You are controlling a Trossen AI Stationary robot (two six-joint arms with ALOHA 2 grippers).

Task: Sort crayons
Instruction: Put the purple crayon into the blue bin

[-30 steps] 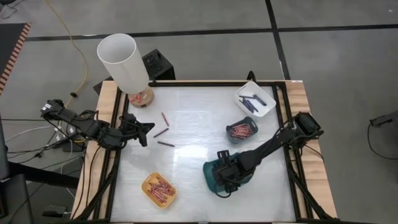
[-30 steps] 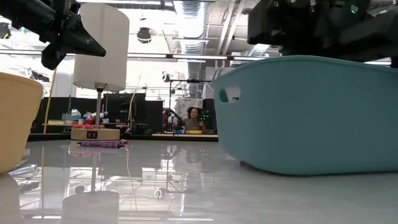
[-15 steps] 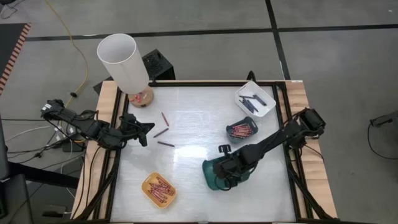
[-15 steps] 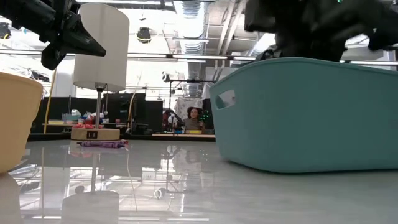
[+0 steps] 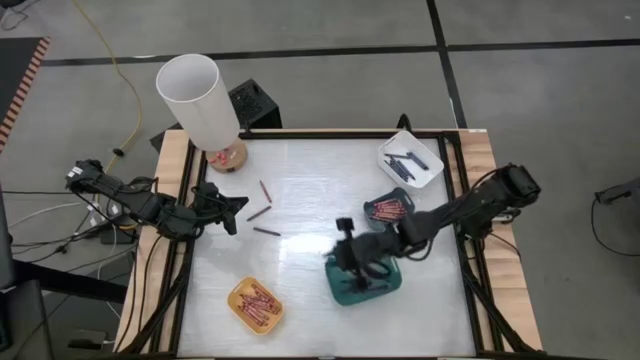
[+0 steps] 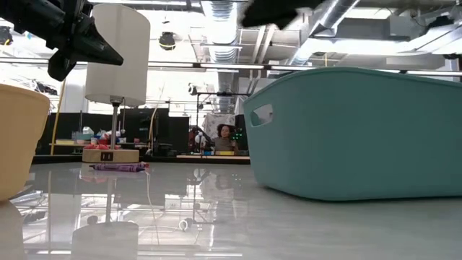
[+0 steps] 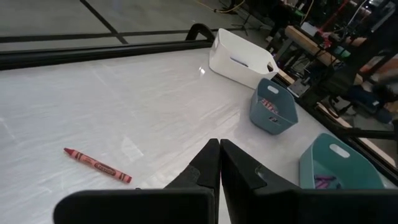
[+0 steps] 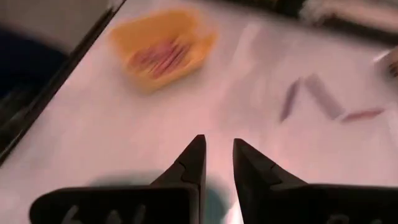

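Though seemingly skewed, three loose crayons (image 5: pixel 262 212) lie flat on table (image 5: pixel 310 180).

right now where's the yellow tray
In the high view the yellow tray sits near the table's front edge on the left arm's side, holding pink-red crayons, with the teal tray to its right.
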